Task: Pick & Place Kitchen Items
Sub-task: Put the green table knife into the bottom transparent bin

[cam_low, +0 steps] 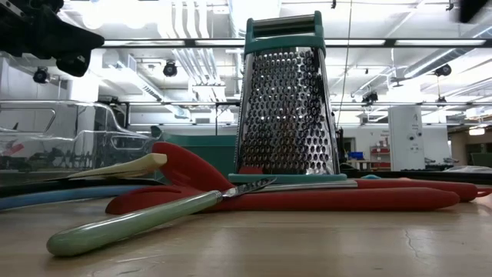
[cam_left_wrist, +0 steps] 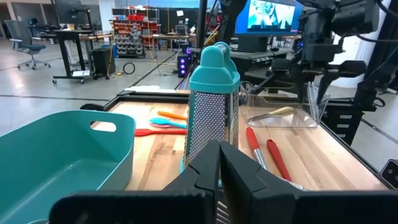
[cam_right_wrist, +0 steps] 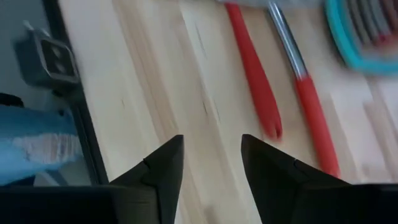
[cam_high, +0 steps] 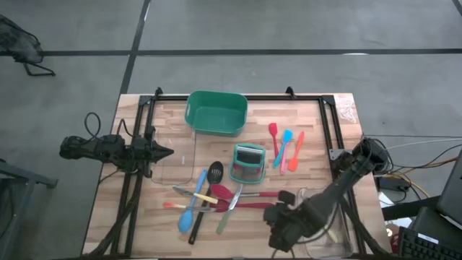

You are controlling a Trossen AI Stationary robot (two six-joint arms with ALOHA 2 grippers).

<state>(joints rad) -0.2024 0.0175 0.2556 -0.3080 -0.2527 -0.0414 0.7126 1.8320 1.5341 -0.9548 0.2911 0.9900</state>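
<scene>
While the right gripper (cam_right_wrist: 211,165), fingers spread, hangs near two red handles (cam_right_wrist: 255,74), it may catch both. They lie close together at its one o'clock.

Green tub (cam_high: 216,113) at the table's (cam_high: 173,115) far middle. Grater (cam_high: 248,163) standing near centre, three small spatulas (cam_high: 286,149) just to its right. Heap of long-handled utensils (cam_high: 209,198) at front, including blue spoon (cam_high: 190,211) and black slotted spoon (cam_high: 208,195). Left gripper (cam_high: 164,152) at left edge, right gripper (cam_high: 276,236) over front right.
</scene>
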